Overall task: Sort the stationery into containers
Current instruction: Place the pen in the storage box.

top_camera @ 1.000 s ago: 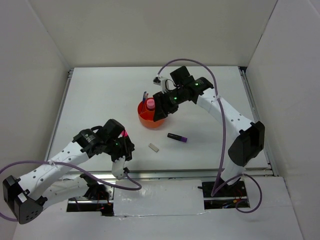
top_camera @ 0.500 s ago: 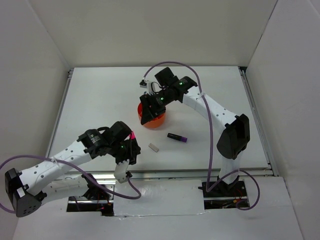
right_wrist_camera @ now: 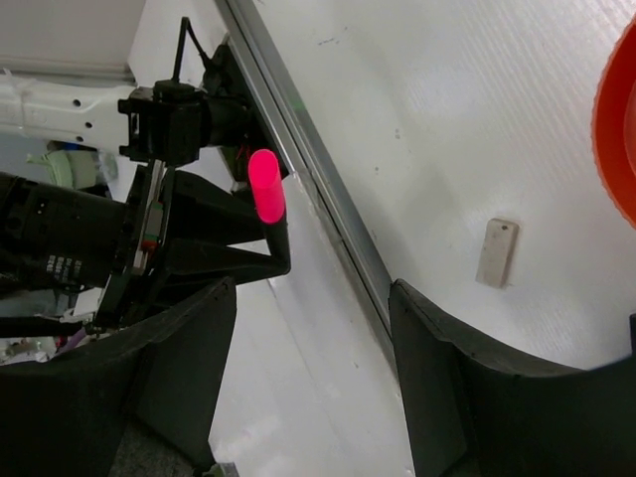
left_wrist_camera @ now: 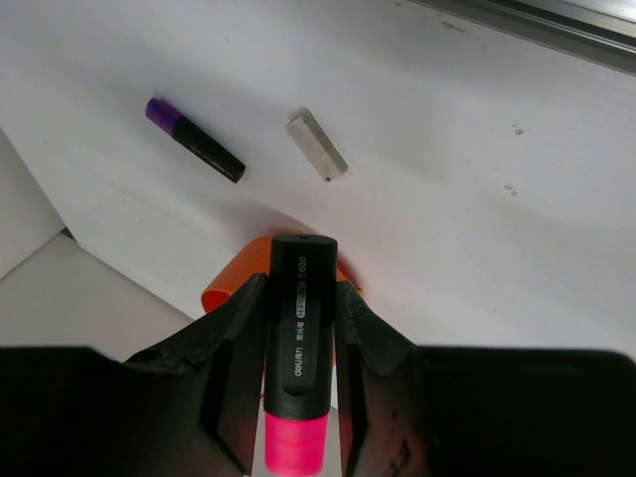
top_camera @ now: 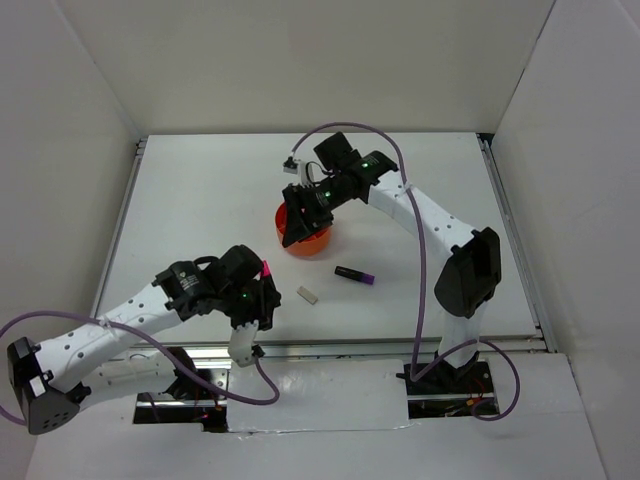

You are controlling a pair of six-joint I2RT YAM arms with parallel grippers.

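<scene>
A pink-black marker (left_wrist_camera: 298,338) stands between the jaws of my left gripper (left_wrist_camera: 298,288), which is shut on its black barrel, pink end toward the wrist. In the top view this gripper (top_camera: 262,292) hovers near the table's front edge, left of the grey-white eraser (top_camera: 308,294). A purple-black marker (top_camera: 354,274) lies to the eraser's right. My right gripper (top_camera: 293,228) hangs over the left part of the orange organizer (top_camera: 318,240), open, with nothing between its fingers (right_wrist_camera: 189,338). It covers most of the organizer's contents. The right wrist view shows the eraser (right_wrist_camera: 497,251) and the organizer's rim (right_wrist_camera: 616,119).
White walls close the table in on three sides. A metal rail (top_camera: 400,345) runs along the front edge. In the left wrist view, the eraser (left_wrist_camera: 317,144) and purple-black marker (left_wrist_camera: 195,139) lie beyond an orange edge of the organizer (left_wrist_camera: 234,278).
My right arm has swung left and now covers the organizer, hiding the pink cylinder that showed in it. My left gripper has shifted slightly right with the marker.
</scene>
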